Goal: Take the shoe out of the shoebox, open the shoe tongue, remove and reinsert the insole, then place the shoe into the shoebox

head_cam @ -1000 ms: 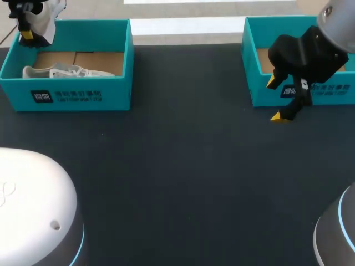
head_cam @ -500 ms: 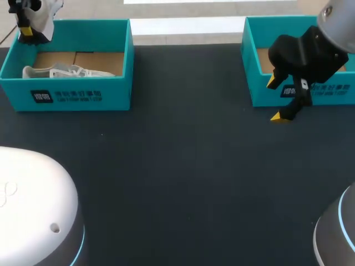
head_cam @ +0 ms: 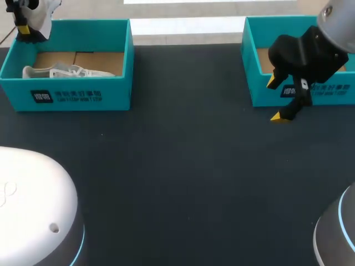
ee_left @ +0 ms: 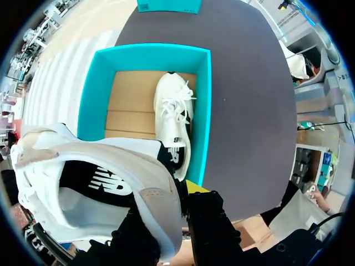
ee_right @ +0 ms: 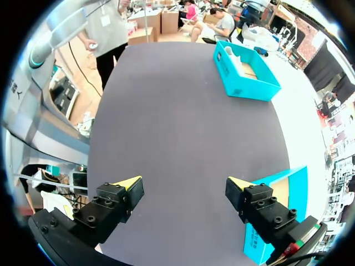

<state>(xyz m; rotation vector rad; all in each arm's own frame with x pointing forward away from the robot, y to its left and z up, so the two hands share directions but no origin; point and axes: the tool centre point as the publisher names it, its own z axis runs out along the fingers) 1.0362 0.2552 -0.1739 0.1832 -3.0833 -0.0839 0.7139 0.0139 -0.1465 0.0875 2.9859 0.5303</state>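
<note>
Left claw [head_cam: 23, 29] holds the shoe [head_cam: 46, 10] above the box [head_cam: 77, 97], at 10 o'clock on the table [head_cam: 183, 166].

In its wrist view the left claw [ee_left: 172, 208] is clamped on the heel rim of the shoe [ee_left: 94, 166], one finger inside the collar and one outside. The shoe hangs over the far-left corner of the box [ee_left: 203, 111], where a second shoe [ee_left: 176, 124] lies. The right claw [head_cam: 276, 100] hangs wide open with nothing in it at 2 o'clock, just in front of the right box [head_cam: 333, 91]. The heel pinch looks narrow, so the carry is probably best done slowly and level, high enough to pass the wall. Setting the shoe sole-down near the table's middle, toe toward 3 o'clock, would likely leave the tongue within the right claw's [ee_right: 183, 184] reach.
</note>
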